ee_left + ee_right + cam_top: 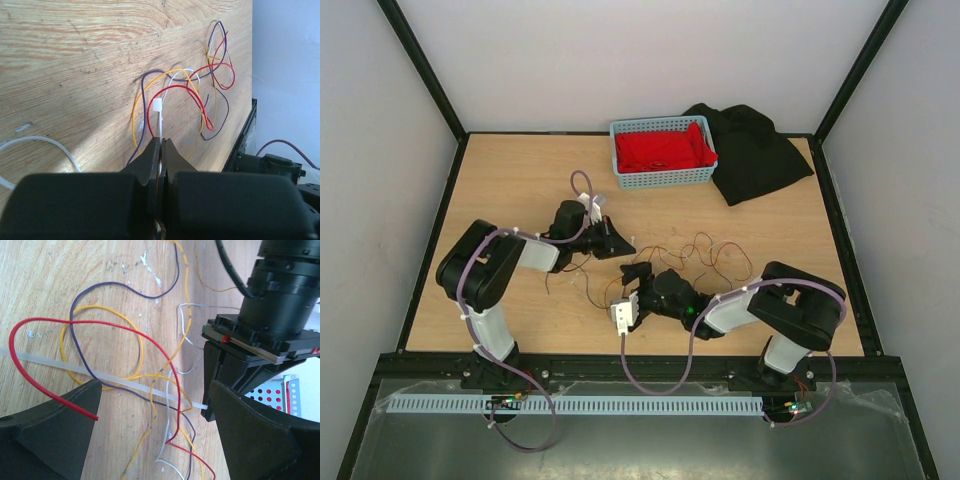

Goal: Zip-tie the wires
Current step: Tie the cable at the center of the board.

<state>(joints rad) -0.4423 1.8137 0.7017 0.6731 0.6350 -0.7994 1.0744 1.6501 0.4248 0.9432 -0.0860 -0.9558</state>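
Note:
The wires (705, 250) lie in a loose tangle on the table; up close they are thin red, yellow, purple and white strands (172, 89), also seen in the right wrist view (115, 327). The zip tie (125, 385) is a whitish strip lying across the table among the strands, some of which cross over it. My left gripper (161, 141) is shut on its end, with its square head (156, 106) just beyond the tips. In the top view the left gripper (617, 243) sits left of the tangle. My right gripper (155, 390) is open, jaws wide astride the strip and several strands, also seen from above (638, 275).
A light blue basket (663, 178) holding a red cloth stands at the back of the table, with a black cloth (760, 155) to its right. The left arm's black wrist (280, 315) is close to the right gripper's right finger. A white strand (50, 142) curls at the left.

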